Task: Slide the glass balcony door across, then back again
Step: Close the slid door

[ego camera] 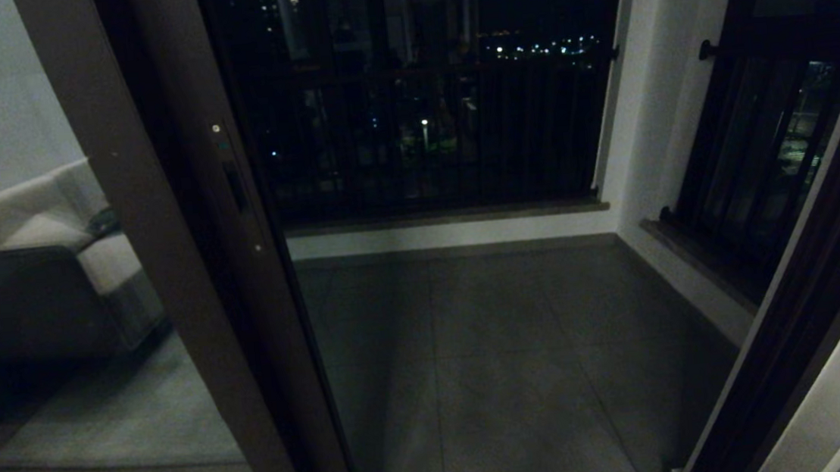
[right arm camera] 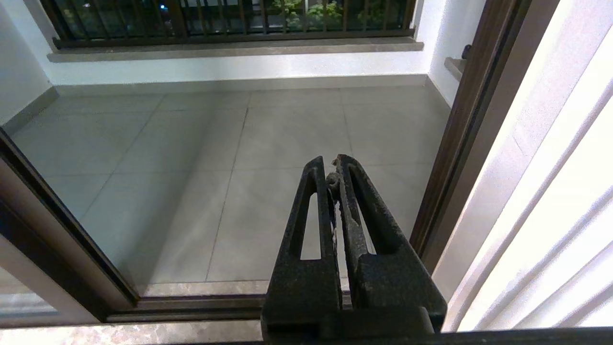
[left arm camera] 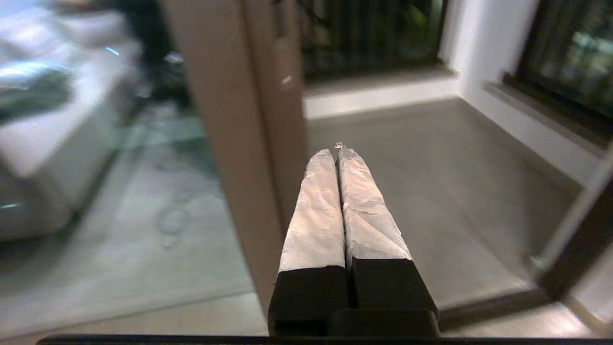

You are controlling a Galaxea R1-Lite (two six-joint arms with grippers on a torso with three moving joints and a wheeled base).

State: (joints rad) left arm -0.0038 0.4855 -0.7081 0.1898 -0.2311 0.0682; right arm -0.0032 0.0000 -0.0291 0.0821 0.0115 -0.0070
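Note:
The glass balcony door stands slid to the left, its dark brown stile running down the left of the head view with the slim black recessed handle on it. Its top strip is out of view. Neither arm shows in the head view. My left gripper is shut and empty, its taped fingers hanging just to the open side of the door stile and apart from it. Over the threshold track, my right gripper is shut and empty, pointing at the balcony floor, near the right jamb.
Beyond the doorway lies the tiled balcony floor, closed off by a dark railing at the back and a black-barred window on the right. A sofa shows in the door's glass. A white ribbed surface flanks the right jamb.

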